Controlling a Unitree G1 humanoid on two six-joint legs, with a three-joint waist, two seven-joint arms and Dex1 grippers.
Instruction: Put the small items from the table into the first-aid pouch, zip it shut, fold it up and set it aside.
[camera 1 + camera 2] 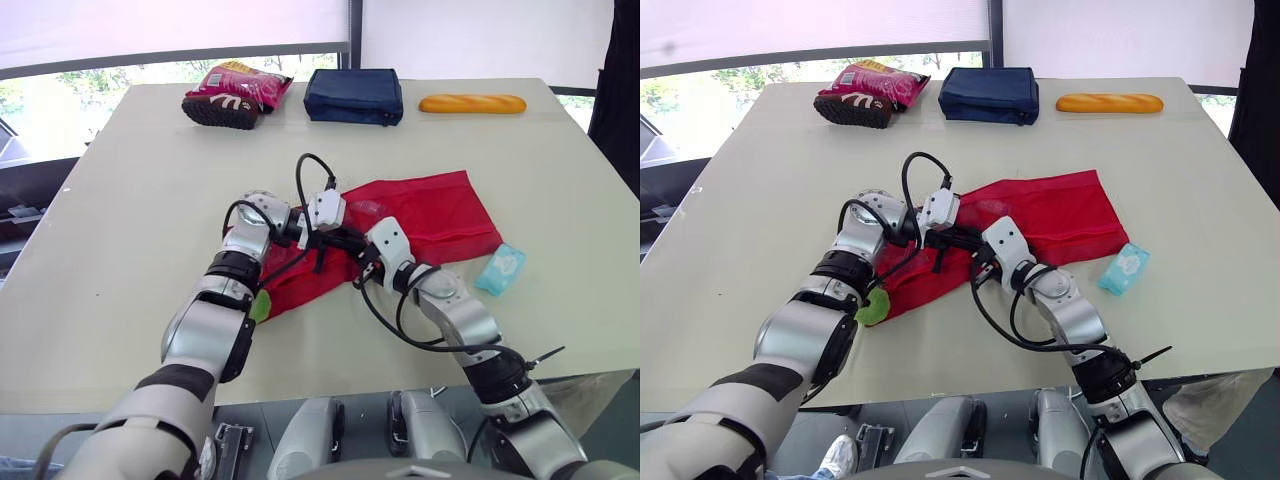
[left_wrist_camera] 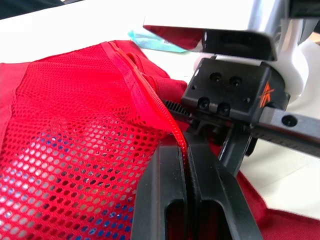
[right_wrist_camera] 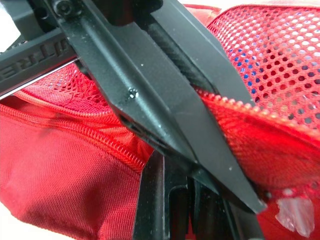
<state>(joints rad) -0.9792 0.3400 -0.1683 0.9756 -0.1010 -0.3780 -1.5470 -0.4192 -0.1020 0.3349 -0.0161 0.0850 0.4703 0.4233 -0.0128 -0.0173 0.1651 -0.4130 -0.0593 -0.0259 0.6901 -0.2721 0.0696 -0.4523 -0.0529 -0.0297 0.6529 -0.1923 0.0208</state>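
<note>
The red first-aid pouch lies opened flat in the middle of the table. Its mesh pocket holds blue-tinted items. My left gripper is shut on the pouch's zipper strip at the near-left part. My right gripper comes in from the right, crosses the left one's fingers, and is shut on the same zipper edge. A light-blue packet lies on the table to the right of the pouch. A small green item peeks out from under my left forearm.
At the far edge of the table are a pink snack bag over a dark brown item, a navy pouch and a bread loaf. The table's front edge runs just below my arms.
</note>
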